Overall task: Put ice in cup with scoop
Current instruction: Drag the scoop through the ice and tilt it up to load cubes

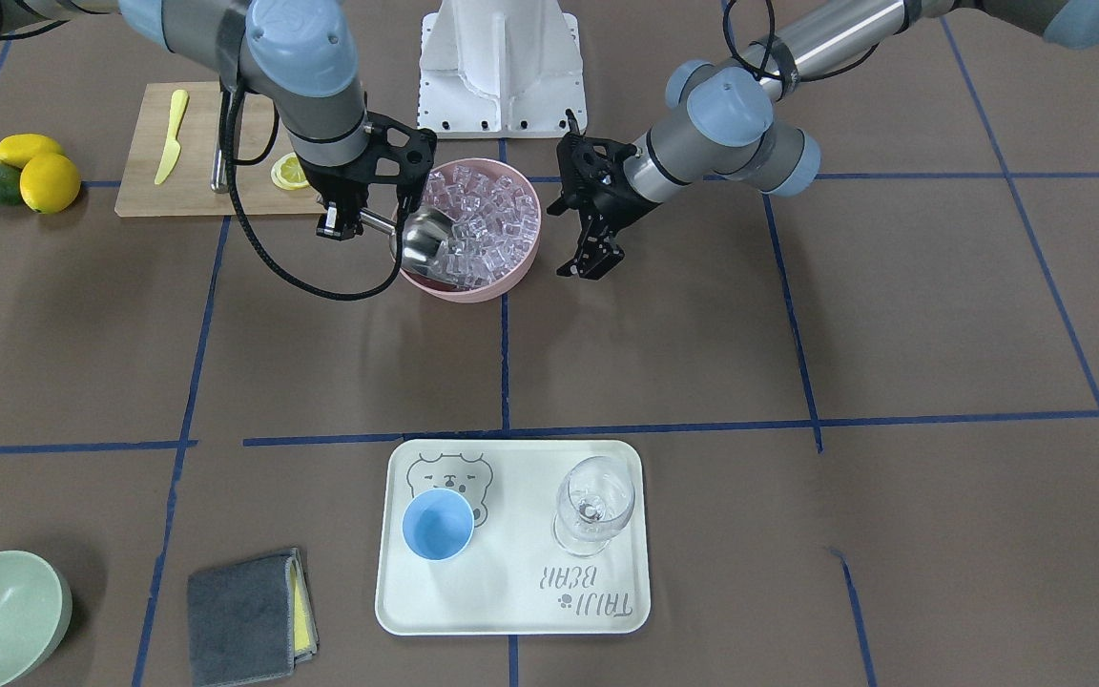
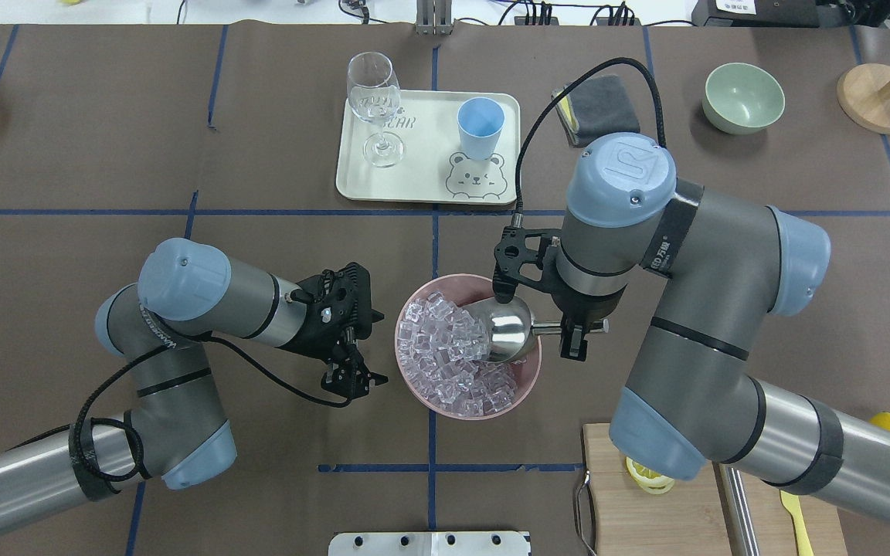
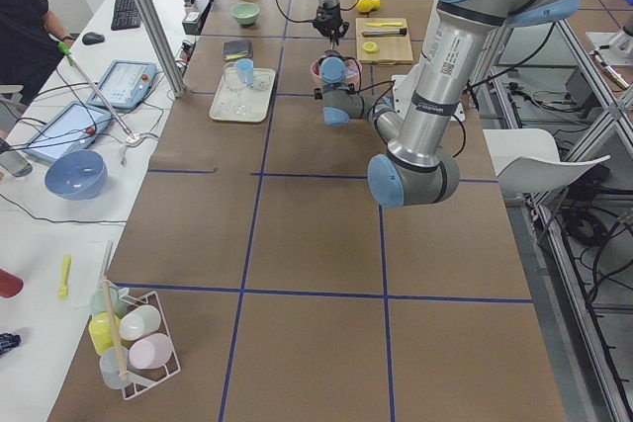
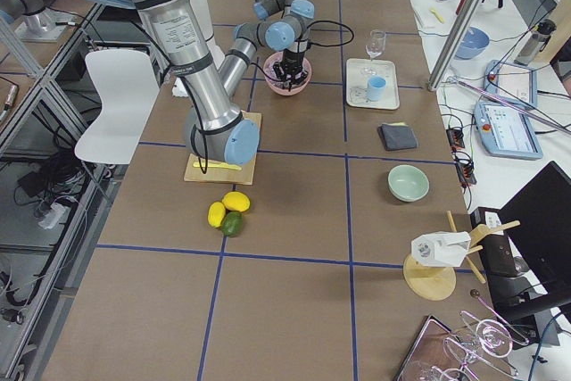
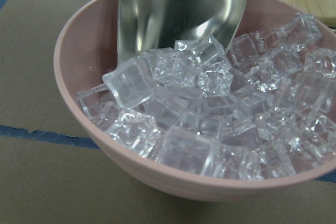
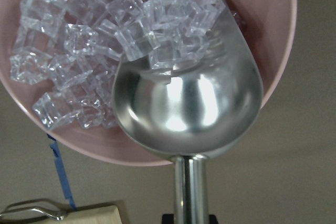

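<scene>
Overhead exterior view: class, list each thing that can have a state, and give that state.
scoop, trough dug into the ice.
right claw, shut on the scoop.
left claw, open, empty.
pink bowl, full of ice.
cup, upright, empty.
glass, upright, empty.

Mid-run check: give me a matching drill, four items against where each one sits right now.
Items:
1. scoop
2. cup
3. left tool
4. lemon slice

Places:
A. on the tray
B. on the cutting board
C. in the pink bowl
D. beside the pink bowl, empty

Pairs: 1-C, 2-A, 3-D, 4-B
</scene>
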Motion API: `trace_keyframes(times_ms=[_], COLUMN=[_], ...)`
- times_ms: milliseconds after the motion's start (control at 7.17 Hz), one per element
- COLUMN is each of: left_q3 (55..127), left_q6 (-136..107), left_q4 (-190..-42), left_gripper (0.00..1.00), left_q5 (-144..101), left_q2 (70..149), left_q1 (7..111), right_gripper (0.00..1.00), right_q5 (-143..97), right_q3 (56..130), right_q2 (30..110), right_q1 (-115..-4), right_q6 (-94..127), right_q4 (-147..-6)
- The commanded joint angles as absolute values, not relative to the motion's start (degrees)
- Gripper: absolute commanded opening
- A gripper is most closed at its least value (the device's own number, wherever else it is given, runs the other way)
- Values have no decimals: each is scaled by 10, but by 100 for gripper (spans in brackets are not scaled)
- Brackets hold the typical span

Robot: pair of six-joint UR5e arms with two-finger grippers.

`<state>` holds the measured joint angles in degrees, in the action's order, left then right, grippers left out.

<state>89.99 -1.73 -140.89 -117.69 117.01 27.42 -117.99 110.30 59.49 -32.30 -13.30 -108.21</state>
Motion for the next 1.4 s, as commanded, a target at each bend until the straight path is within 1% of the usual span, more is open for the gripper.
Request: trace_keyframes(times_ms=[0,279,419,1256], left_q3=[901,901,901,904], left_q6=[-18,-21,-21,-22], left_q4=[-1409,-1409,-1409,-1408], left_gripper=[100,100,100,100], left_q5=[-1177,-1177,-1177,-1178], left_q2=[1171,1175,1175,1175], left_q1=[274,274,274,276], right_gripper=[0,0,0,0], right_q5=[-1202,-1230,-1237,-1292], right_q3=[1107,1115,1114,1113], right_q2=[608,620,634,657], right_q1=[-326,-336,-337,-359], right_q6=[-120,-120,-118,-118], right_q4=[-1045,-1021,-986,-926])
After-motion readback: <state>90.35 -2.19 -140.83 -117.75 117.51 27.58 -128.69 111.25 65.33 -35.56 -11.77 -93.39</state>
